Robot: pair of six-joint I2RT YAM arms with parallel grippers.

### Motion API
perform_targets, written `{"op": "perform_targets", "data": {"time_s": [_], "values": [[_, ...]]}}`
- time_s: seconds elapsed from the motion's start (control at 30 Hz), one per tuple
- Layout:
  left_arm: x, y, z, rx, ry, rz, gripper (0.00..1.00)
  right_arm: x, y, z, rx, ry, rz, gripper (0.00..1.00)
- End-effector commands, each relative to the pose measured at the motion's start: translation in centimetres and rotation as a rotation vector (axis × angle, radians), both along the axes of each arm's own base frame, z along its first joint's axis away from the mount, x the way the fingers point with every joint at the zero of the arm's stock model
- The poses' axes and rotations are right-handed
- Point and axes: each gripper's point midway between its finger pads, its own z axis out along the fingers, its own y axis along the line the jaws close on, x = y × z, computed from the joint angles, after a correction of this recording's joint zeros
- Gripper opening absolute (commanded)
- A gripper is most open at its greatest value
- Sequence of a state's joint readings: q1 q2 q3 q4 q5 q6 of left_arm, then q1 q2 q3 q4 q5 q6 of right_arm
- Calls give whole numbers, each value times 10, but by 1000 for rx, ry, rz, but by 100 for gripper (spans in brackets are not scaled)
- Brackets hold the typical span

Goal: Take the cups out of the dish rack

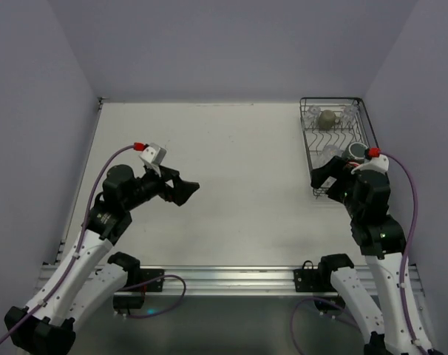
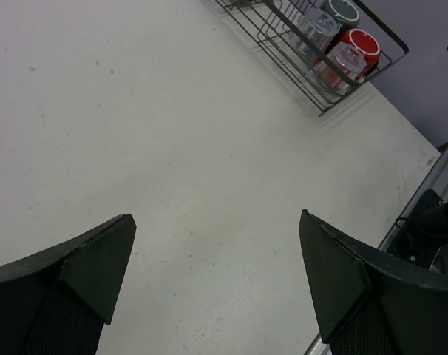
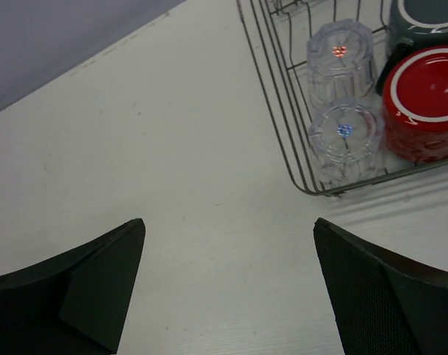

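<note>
Your left gripper (image 1: 185, 188) hangs over the left middle of the tabletop (image 1: 239, 148), well apart from the rack. Jaws are spread wide and hold nothing. In the left wrist view only bare white surface shows between its two black fingers (image 2: 83, 288).

Your right gripper (image 3: 228, 285) is also released wide and empty. It hovers above the tabletop just off the near left corner of the dish rack (image 3: 283, 126). In the right wrist view neither of its fingers (image 3: 379, 296) touches the wire.

The dish rack sits in the far right corner of the tabletop, its long side along the right edge. Every cup you can see is inside it.

Near end of the rack:
- The near tumbler (image 3: 346, 133) stands against the left wall at the near corner, and looks bottom-up.
- The second tumbler (image 3: 341, 53) stands just behind it, touching or nearly so; I can't tell which.
- The red mug (image 3: 423, 103) is just right of the near tumbler, with a flat red face and pale ring showing up.
- The dark grey-green mug (image 3: 423, 22) is right behind the red mug.

Far end of the rack:
- The olive-tan mug (image 1: 327, 118) sits there with clear glass beside it, too small to count.
</note>
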State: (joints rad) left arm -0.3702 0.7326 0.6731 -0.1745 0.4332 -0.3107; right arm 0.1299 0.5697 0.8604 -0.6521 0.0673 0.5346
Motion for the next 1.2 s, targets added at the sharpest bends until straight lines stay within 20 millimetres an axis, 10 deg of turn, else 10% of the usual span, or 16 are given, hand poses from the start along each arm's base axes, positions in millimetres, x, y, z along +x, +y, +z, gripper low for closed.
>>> {"op": "perform_targets", "data": {"time_s": [0.0, 0.13, 1.17], "values": [[-13, -3, 13, 11, -26, -36, 100, 5, -36, -4, -126, 75, -164, 99], [-21, -5, 11, 31, -29, -33, 100, 15, -64, -3, -233, 130, -301, 99], [-47, -26, 6, 93, -56, -82, 100, 102, -68, -99, -216, 452, -273, 94]]}}
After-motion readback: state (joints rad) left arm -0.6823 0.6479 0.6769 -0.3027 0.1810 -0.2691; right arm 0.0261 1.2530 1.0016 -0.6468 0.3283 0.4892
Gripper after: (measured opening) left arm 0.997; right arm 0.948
